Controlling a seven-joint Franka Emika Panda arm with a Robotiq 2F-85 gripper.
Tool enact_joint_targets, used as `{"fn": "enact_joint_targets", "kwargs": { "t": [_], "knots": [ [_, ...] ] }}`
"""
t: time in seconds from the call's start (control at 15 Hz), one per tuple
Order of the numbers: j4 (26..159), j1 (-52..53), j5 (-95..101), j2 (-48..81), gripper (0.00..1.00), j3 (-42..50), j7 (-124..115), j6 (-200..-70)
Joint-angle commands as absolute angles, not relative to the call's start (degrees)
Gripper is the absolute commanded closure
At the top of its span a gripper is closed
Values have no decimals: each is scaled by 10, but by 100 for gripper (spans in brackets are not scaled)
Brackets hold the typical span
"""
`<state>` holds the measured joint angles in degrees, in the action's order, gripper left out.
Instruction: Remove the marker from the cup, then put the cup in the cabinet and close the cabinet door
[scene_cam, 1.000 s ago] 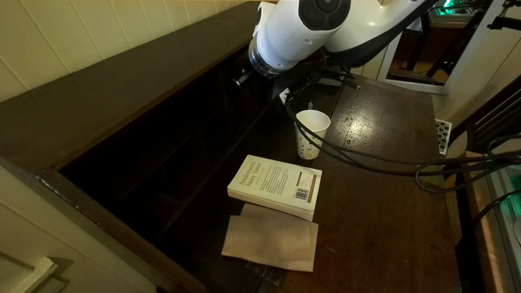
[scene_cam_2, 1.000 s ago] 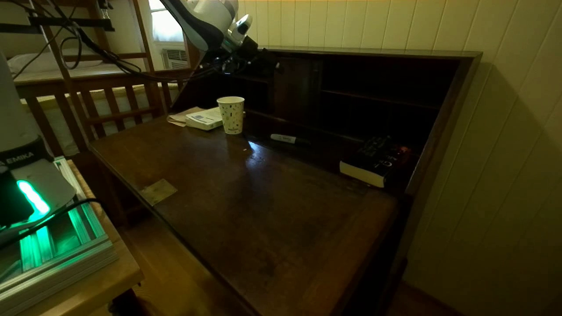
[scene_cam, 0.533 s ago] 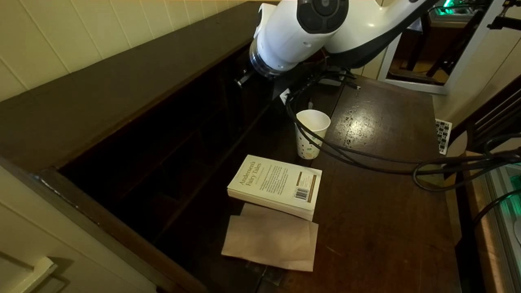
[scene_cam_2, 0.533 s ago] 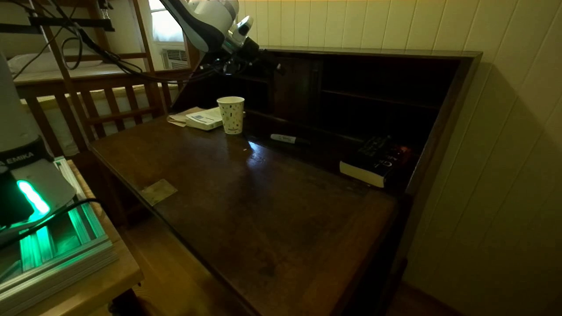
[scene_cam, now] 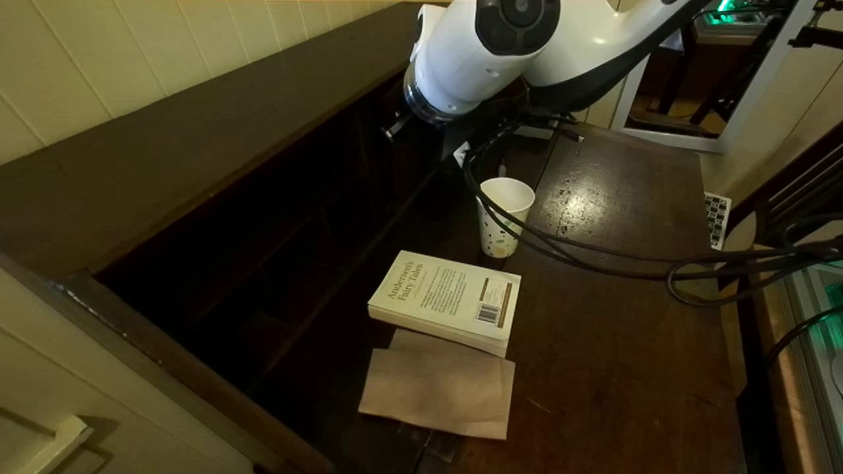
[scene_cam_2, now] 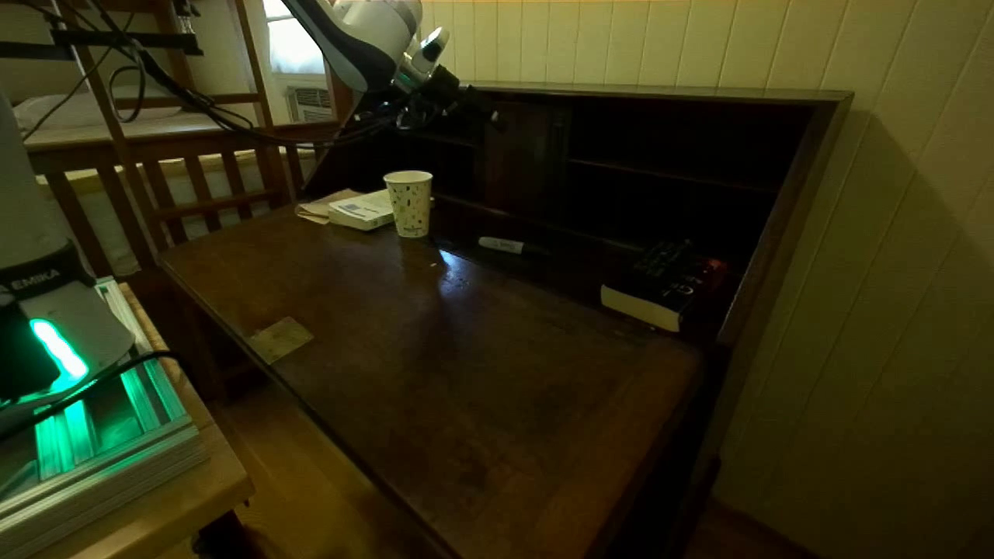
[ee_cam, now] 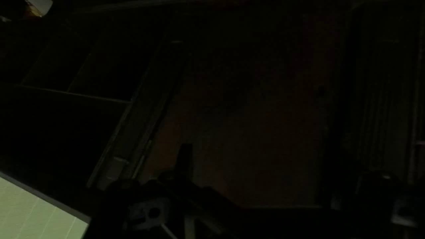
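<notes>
Cup [scene_cam_2: 409,206] upright on surface [scene_cam_2: 435,373]; marker [scene_cam_2: 508,246] lying near it, apart; jaws spread wide in front of cabinet [scene_cam: 217,125]; white book [scene_cam: 448,296] flat beside cup.

1. A dark brown wooden desktop [scene_cam: 625,349] runs down the centre and right of an exterior view, scuffed toward the top.
2. A white book [scene_cam: 448,299] lies on it mid-frame, barcode side up.
3. Brown paper [scene_cam: 438,395] lies lower in the frame, beside the white book.
4. In an exterior view a white speckled cup [scene_cam_2: 409,206] stands upright, upper left of centre.
5. A marker [scene_cam_2: 507,246] lies to its right, pale end toward the cup.
6. A thick dark book [scene_cam_2: 666,287] lies at the frame's right, a flat tan rectangle [scene_cam_2: 281,340] at left near the desktop's edge.
</notes>
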<state>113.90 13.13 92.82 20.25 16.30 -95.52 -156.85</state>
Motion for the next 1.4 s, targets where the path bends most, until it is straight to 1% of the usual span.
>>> {"fn": "enact_joint_targets", "kwargs": {
  "t": [0.0, 0.33, 0.87, 0.93, 1.33],
  "knots": [
    [1172, 129, 880, 173, 0, 165, -883, -1549],
    [1209, 133, 822, 140, 0, 164, -811, -1516],
    [1277, 132, 823, 76, 0, 172, -807, -1467],
    [1285, 77, 832, 65, 0, 115, -807, -1452],
    [1296, 15, 831, 41, 0, 77, -805, -1409]
  ]
}}
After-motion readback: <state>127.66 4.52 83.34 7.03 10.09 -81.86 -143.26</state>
